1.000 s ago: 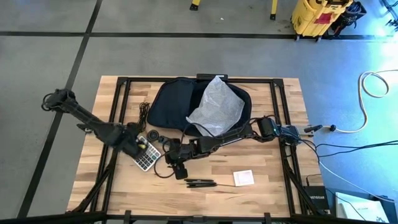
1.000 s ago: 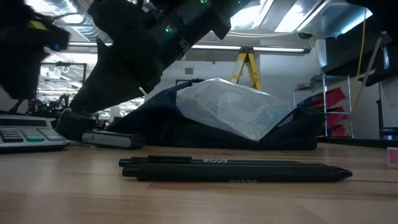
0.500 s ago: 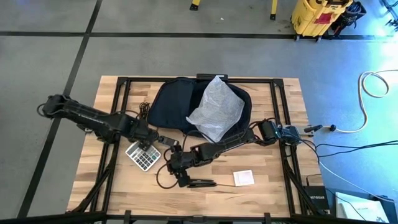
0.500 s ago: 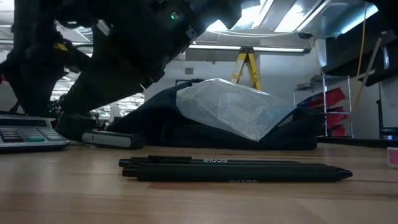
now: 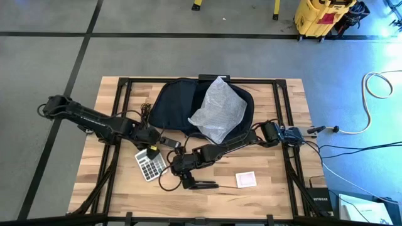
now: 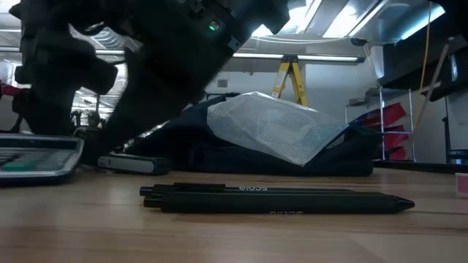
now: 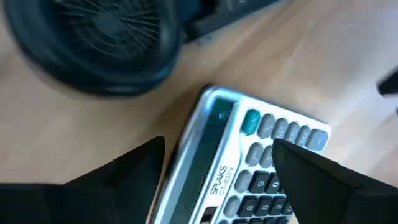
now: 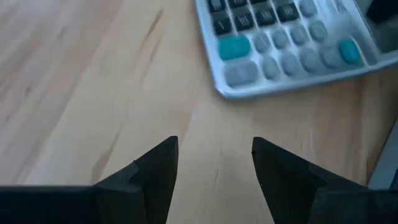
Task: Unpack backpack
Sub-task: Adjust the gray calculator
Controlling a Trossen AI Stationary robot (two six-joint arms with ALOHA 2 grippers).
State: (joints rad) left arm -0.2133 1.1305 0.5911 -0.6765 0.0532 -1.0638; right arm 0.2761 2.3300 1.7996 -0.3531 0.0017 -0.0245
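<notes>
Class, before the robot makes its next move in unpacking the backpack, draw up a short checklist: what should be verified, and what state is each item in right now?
1. Left claw straddles the calculator, fingers either side: not ok, one finger is over the keys.
2. Left claw has actually closed on the calculator: not ok, its fingers stand apart.
3. Right claw is empty and open above bare table: ok.
4. Pens lie flat on the table, out of the backpack: ok.
5. Crinkly plastic bag removed from the backpack: not ok, it rests on top.
6. Backpack holds nothing more inside: cannot tell.
</notes>
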